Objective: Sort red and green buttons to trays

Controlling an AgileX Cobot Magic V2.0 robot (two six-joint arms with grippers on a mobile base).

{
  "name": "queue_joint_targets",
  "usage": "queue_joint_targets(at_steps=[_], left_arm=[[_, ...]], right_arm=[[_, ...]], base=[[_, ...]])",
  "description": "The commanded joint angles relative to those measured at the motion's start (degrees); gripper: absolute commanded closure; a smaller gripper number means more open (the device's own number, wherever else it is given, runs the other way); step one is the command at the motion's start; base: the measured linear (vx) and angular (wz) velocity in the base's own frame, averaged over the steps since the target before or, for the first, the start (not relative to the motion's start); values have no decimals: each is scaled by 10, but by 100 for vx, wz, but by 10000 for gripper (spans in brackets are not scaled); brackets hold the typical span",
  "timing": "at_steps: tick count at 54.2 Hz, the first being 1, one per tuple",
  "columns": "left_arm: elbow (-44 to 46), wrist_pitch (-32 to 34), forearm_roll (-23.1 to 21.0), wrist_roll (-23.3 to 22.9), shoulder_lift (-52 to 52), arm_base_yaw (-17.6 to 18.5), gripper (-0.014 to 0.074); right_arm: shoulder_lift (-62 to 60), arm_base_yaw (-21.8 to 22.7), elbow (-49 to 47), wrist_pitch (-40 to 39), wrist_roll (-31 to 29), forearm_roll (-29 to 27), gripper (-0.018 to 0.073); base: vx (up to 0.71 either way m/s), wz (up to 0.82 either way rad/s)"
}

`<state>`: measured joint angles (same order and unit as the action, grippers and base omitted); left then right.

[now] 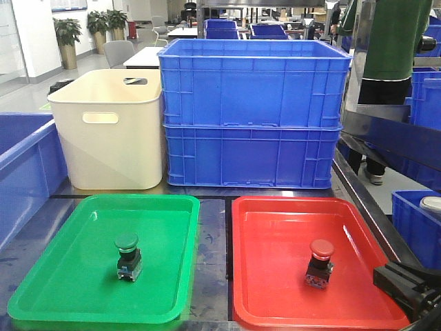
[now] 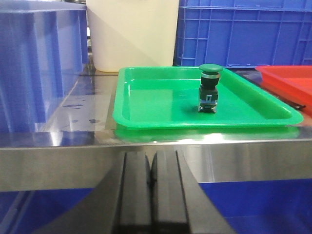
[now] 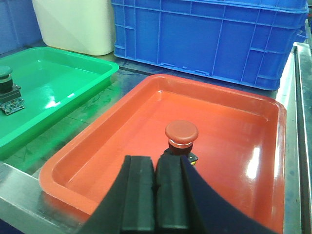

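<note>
Right gripper [image 3: 155, 195] pressed together, empty, near red button [image 3: 181, 132] in red tray [image 3: 122, 105]; left gripper [image 2: 152, 187] likewise together, off green tray [image 2: 146, 119]. Risked toppling button if nudged.

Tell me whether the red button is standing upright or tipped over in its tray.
Upright. The red button stands on its dark base in the red tray, round cap on top; the right wrist view shows the same.

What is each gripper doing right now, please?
Left gripper: closed, holding nothing, off the table edge.
Right gripper: closed, empty, near the red button.
</note>
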<state>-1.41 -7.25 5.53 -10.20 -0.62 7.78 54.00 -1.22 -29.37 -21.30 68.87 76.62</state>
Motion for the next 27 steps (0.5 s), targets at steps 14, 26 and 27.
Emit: queue_joint_targets(at_steps=[14,26,27], left_arm=[[13,43,1,-12,-7,0,602],[13,43,1,-12,-7,0,602],[13,43,1,-12,-7,0,602]], right_arm=[[-8,1,-18,-15,0,-15,570],[-8,-1,-18,24,-24,-83,570],[-37,-34,-18,165,-203,-336,570]], base=[[0,0],[0,0],[0,1]])
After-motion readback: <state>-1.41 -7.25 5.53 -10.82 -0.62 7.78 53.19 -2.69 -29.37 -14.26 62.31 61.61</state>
